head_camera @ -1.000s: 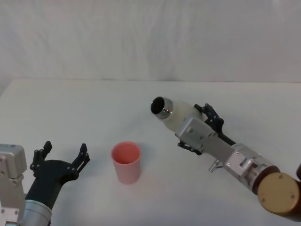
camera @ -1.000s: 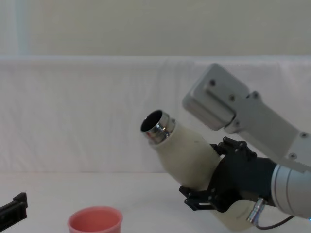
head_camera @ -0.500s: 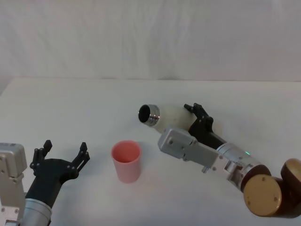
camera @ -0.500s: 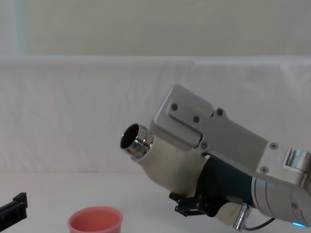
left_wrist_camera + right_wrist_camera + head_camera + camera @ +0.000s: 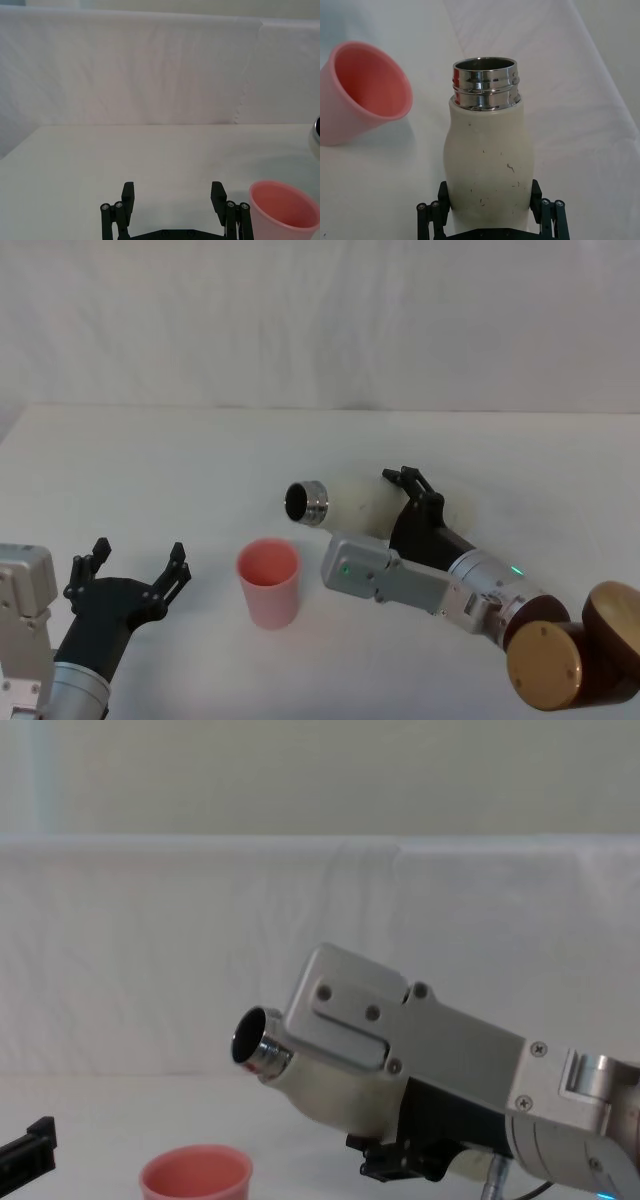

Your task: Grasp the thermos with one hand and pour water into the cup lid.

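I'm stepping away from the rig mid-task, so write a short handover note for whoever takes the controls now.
Right gripper: shut on the thermos, holding its body off the table, tilted with the open steel neck toward the cup lid.
Left gripper: open, parked to the robot's left of the cup lid, holding nothing.
Cup lid: upright on the table, looks dry inside.
Done: thermos grasped, raised and tipped.
Left: bring the neck over the cup lid, tip further, pour.

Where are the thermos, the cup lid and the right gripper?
thermos (image 5: 489,150), right wrist view, cream body.
cup lid (image 5: 268,585), head view, pink side wall.
right gripper (image 5: 490,212), right wrist view, between its fingertips.
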### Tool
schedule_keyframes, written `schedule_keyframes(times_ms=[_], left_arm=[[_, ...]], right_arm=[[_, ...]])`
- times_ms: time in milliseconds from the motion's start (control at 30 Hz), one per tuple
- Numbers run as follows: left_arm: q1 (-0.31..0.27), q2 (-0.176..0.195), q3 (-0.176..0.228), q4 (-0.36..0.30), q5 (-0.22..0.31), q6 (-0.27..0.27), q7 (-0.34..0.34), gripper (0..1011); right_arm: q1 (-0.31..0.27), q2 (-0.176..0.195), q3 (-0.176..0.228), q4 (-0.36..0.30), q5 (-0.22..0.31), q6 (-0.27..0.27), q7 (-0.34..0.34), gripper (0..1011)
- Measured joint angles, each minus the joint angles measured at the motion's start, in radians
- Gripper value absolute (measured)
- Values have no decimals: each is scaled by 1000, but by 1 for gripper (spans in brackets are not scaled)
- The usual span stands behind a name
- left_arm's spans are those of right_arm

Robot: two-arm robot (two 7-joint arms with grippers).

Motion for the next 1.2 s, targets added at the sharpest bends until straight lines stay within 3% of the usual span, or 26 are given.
schedule_keyframes(times_ms=[300, 1200], left_arm=[[0, 0, 0, 0, 0, 0, 0, 1001], [0, 0, 0, 0, 0, 0, 0, 1001]], right_arm=[[2, -1, -10, 5, -71, 1, 12, 957], [9, -19, -12, 21, -218, -18, 54, 957]])
